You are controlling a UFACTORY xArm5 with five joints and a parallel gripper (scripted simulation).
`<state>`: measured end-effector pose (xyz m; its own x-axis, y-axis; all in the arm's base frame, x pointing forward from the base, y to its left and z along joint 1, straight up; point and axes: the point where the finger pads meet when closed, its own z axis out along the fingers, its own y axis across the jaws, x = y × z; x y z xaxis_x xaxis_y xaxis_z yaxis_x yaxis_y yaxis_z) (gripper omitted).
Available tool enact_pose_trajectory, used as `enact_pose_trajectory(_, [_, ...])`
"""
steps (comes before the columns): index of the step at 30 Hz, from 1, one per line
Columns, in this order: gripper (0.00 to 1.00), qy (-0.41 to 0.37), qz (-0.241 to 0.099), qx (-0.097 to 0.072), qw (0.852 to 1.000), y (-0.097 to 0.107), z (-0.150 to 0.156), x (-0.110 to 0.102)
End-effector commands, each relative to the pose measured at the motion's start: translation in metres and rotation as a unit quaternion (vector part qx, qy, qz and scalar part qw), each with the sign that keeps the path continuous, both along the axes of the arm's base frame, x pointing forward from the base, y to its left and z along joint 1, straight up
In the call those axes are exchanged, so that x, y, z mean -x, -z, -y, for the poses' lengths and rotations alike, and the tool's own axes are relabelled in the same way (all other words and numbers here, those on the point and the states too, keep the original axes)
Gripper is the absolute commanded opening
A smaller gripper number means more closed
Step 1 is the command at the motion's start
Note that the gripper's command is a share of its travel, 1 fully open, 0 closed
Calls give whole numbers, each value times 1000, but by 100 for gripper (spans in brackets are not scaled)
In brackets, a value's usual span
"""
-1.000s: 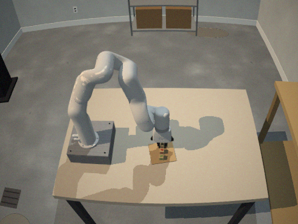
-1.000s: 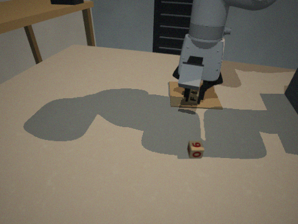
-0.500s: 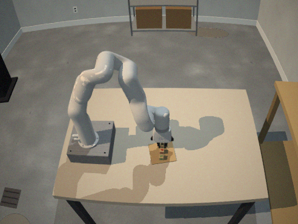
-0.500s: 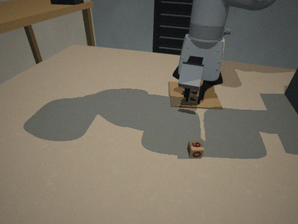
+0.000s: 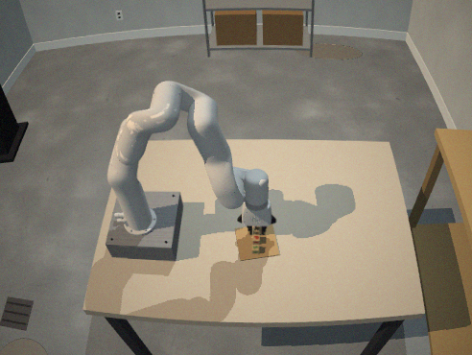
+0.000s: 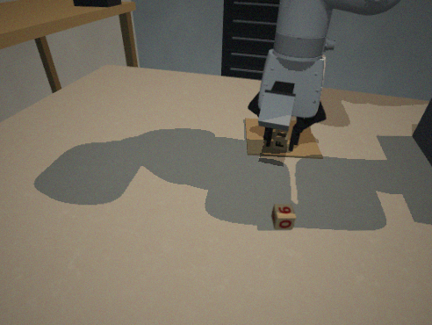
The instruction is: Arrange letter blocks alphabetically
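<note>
so the gripper (image 5: 257,229) hangs right over one edge of the tan mat (image 5: 271,250), fingers parted, with small blocks (image 5: 258,244) lined up just below it, letters too blurry.

Metal shelf rack (image 5: 209,29), wooden side table (image 5: 453,149).
</note>
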<state>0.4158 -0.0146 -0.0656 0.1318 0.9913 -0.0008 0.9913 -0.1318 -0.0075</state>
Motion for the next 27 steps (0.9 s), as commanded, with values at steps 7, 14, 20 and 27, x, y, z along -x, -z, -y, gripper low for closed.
enact_pose_trajectory(7, [42, 0, 2, 0, 1000, -1, 0, -1])
enact_pose_trajectory(14, [42, 0, 2, 0, 1000, -4, 0, -1])
enact_pose_trajectory(20, [42, 0, 2, 0, 1000, -23, 0, -1])
enact_pose_trajectory(27, [42, 0, 2, 0, 1000, -60, 0, -2])
